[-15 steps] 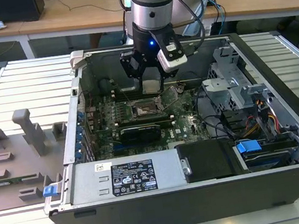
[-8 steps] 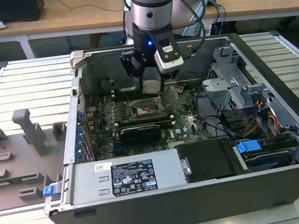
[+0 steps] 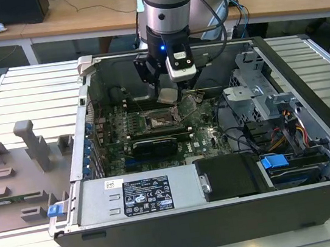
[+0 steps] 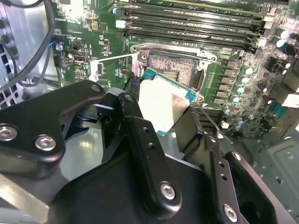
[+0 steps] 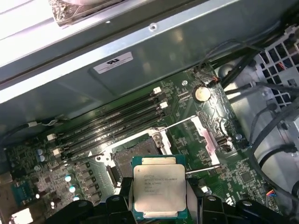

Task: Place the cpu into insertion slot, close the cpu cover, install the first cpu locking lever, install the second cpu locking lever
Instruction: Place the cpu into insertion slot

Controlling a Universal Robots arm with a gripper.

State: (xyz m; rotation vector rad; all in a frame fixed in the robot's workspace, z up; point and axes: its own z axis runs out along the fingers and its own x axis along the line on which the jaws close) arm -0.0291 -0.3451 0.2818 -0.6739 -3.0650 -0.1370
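Exterior view: the arm reaches down into an open computer case [image 3: 311,115] on a slatted table [image 3: 19,89]. Its claw [image 3: 167,95] is closed on the chip [image 3: 167,97], which hangs clear of the board. The chip is at about one o'clock from the socket [image 3: 160,122] and close to it. The grey power box [image 3: 138,195] lies at six o'clock from the socket.

Second wrist view: the claw [image 4: 163,114] has narrowed to the chip's width. Its black fingers [image 4: 134,106] press two opposite edges of the chip [image 4: 161,102]. The chip is tilted and its far corner overlaps the socket [image 4: 172,70], whose dark centre is bare. The memory slots [image 4: 187,23] run beyond the socket.

First wrist view: the chip [image 5: 159,189] sits between the fingers [image 5: 123,196] of the claw [image 5: 160,199]. It is partly over the socket [image 5: 127,164], not in it.
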